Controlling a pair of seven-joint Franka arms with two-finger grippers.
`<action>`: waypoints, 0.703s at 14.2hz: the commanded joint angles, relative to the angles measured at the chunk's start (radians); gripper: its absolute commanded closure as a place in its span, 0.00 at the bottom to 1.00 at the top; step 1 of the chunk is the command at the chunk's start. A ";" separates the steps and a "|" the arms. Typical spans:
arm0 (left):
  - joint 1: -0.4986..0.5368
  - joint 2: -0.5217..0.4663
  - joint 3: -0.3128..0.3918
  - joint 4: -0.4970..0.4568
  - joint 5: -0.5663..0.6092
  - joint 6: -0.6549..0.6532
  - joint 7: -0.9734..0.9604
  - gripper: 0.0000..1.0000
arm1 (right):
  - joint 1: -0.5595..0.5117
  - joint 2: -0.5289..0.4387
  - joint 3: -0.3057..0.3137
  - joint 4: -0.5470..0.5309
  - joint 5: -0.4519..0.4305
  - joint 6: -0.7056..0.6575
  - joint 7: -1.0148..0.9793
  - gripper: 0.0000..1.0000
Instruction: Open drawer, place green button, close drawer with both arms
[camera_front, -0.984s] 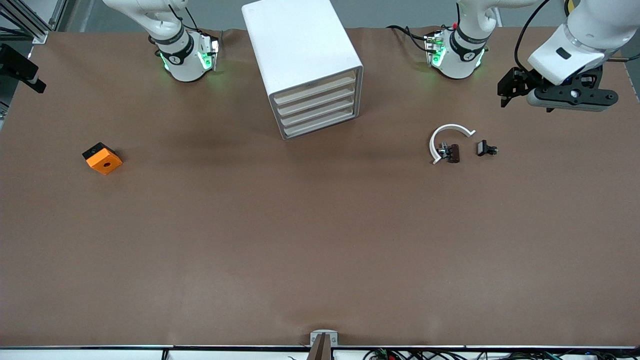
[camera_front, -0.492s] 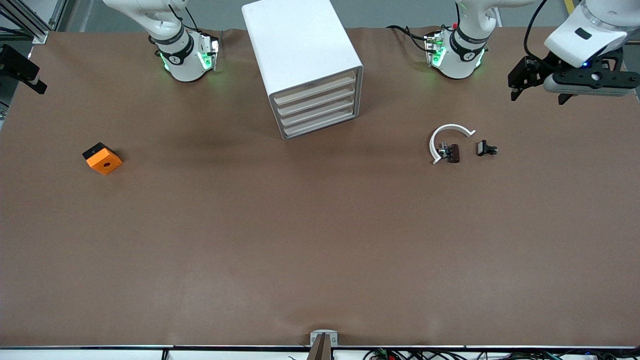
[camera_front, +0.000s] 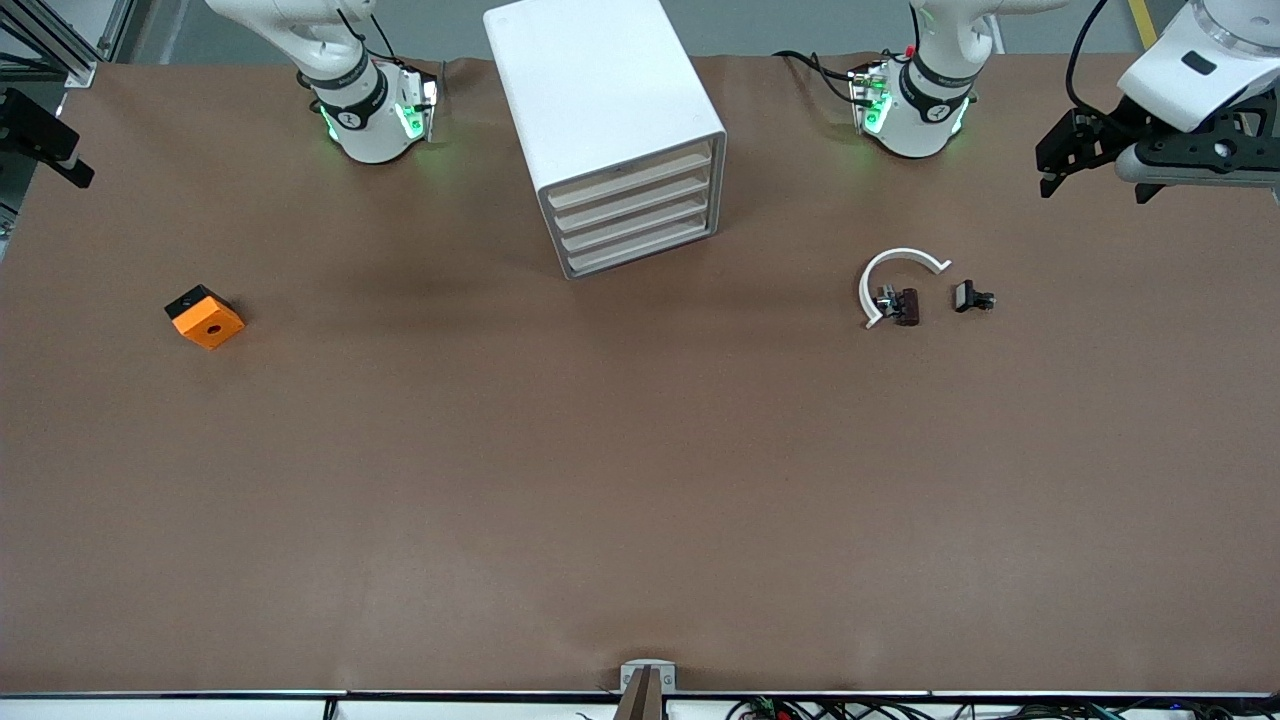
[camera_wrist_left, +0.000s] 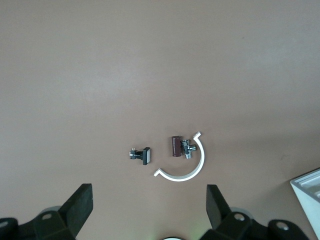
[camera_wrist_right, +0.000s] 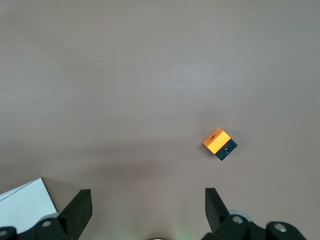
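A: While drawer (camera_front: 641, 250) is sitting shut at cabinet's (camera_front: 600, 90) base, long front running crosswise and facing the front cam, which claw's nearer?

B: Neither's close. L gripper (camera_front: 1062, 165) is hanging spread, empty, over L arm's table end. R gripper (camera_wrist_right: 145, 212), spread & empty too, is looking down on orange cube (camera_wrist_right: 219, 143). Button isn't showing anywhere, prob. inside. Clips (camera_front: 900, 303) are lying toward L arm's end, blocking nothing.

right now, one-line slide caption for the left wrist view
Open left gripper above brown table, small dark clip beside white curved strip.
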 joint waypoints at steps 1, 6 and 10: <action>0.011 -0.013 0.000 0.016 -0.027 -0.027 0.009 0.00 | -0.003 -0.018 0.002 -0.015 0.007 0.004 -0.016 0.00; 0.034 -0.011 0.004 0.029 -0.031 -0.028 0.003 0.00 | -0.003 -0.018 0.003 -0.015 -0.001 -0.002 -0.017 0.00; 0.034 -0.008 0.004 0.031 -0.031 -0.037 0.007 0.00 | -0.003 -0.018 0.003 -0.015 -0.001 -0.020 -0.017 0.00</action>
